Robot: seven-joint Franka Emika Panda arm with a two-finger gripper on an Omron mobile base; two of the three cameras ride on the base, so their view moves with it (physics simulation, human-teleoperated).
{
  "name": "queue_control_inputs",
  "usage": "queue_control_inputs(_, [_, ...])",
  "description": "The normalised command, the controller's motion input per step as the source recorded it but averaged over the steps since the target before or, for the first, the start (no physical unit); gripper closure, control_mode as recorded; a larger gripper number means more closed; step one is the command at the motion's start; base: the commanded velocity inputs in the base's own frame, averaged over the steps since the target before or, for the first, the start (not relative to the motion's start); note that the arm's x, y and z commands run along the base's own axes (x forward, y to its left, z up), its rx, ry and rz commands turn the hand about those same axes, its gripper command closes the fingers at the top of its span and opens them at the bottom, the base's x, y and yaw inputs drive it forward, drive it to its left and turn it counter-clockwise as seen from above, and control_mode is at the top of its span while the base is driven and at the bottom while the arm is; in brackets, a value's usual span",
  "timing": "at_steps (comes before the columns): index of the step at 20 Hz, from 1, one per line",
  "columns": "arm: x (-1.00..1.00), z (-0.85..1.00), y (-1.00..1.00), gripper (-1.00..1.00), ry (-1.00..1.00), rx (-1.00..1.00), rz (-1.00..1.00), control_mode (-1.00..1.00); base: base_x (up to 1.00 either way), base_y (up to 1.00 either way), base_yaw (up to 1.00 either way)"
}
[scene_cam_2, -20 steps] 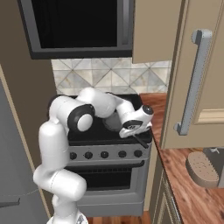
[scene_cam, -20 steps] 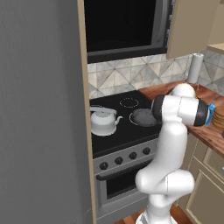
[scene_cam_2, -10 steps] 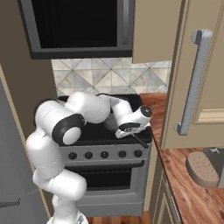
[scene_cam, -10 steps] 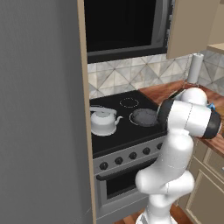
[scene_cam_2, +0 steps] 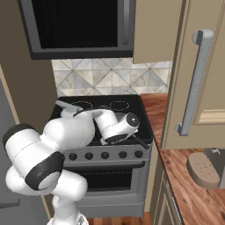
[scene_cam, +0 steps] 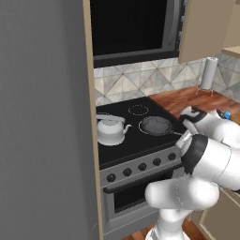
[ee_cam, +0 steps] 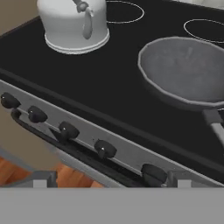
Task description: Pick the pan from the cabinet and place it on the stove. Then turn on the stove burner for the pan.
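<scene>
The pan (ee_cam: 186, 72) was seen resting on the black glass top of the stove (ee_cam: 100, 94), on the front right burner, with its thin black handle (ee_cam: 215, 124) pointing toward the stove's front right corner. In the left base view the pan (scene_cam: 156, 125) lay just to the right of a white kettle (scene_cam: 110, 131), which stood on the front left burner, the two being apart. A row of black knobs (ee_cam: 105, 149) was lined along the grey steel front below the glass, and in the hand view the rightmost knob (ee_cam: 153, 173) sat lowest, nearest the camera.

The hand (scene_cam_2: 130, 132) was held in front of and above the stove's front right edge, angled down toward the knob panel. Its fingers were spread wide and nothing was gripped between them; only small grey tips (ee_cam: 43, 178) were visible at the bottom of the hand view.

The cabinet door (scene_cam_2: 200, 74) with its long silver bar handle (scene_cam_2: 193, 83) stood swung out to the right of the stove. A dark microwave (scene_cam: 133, 28) hung above the cooktop.
</scene>
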Motion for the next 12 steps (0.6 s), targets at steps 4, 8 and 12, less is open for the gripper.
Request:
queue_control_inputs(4, [-0.66,0.01,0.60,-1.00,-0.05,0.00,0.00,-1.00,0.00,0.00,0.00])
queue_control_inputs(8, [-0.68,-0.01,0.32,-1.00,-0.08,0.00,0.00,-1.00,0.00,0.00,0.00])
queue_control_inputs(12, [-0.66,-0.09,0.07,-1.00,-0.10,0.03,0.00,-1.00,0.00,0.00,0.00])
